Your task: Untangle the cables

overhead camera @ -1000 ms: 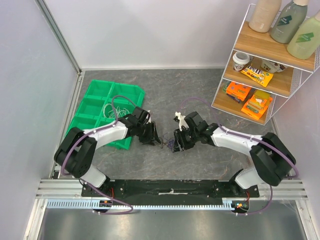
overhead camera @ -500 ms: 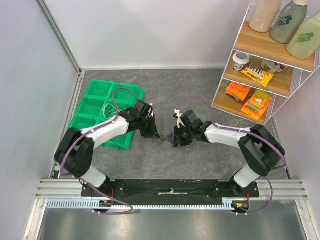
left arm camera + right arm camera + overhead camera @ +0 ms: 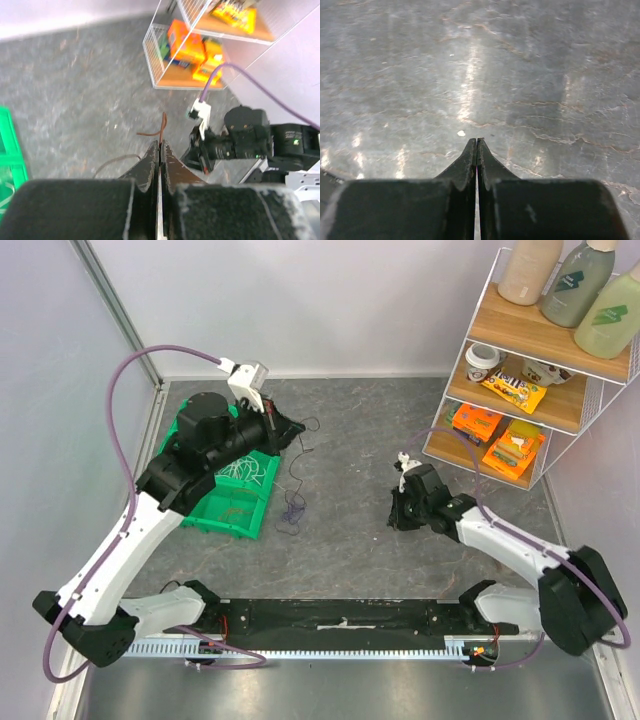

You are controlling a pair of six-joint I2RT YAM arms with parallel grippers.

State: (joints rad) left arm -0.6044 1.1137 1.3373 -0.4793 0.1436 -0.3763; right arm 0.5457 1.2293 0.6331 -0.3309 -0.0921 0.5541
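**Two grippers closed, one strand off the table**

cables [image 3: 291, 506]: small dark/purple clump on the grey table [image 3: 350, 560], just right of the green bin [image 3: 225, 525], roughly mid-table. One thin strand runs from the clump up and back to the left gripper [image 3: 286, 428].

left gripper: held high over the bin's far right corner, fingers pressed together. Left wrist view shows a thin red-brown cable end [image 3: 161, 131] poking out of the closed tips [image 3: 160, 146], so it is pinching the cables. Rest of that strand curls away below the fingers.

right gripper [image 3: 397, 516]: low over the table, well to the right of the clump, tips closed [image 3: 477, 142]. Wrist view shows only bare table beyond the tips. Can't tell if anything is caught in the seam.

Surroundings:
- bin holds a coil of white cable [image 3: 243, 471], partly hidden under the left arm
- left arm's mauve hose [image 3: 125, 440] loops high over the left side of the bin
- wire rack [image 3: 510, 335] at far right: bottles [image 3: 580, 285] on top, paper cup [image 3: 483, 360] and candy bag [image 3: 515, 390] mid shelf, orange snack boxes [image 3: 476, 423] on the bottom shelf
- rack is near the right arm, well apart from the cables

Open table between the clump and the right gripper.
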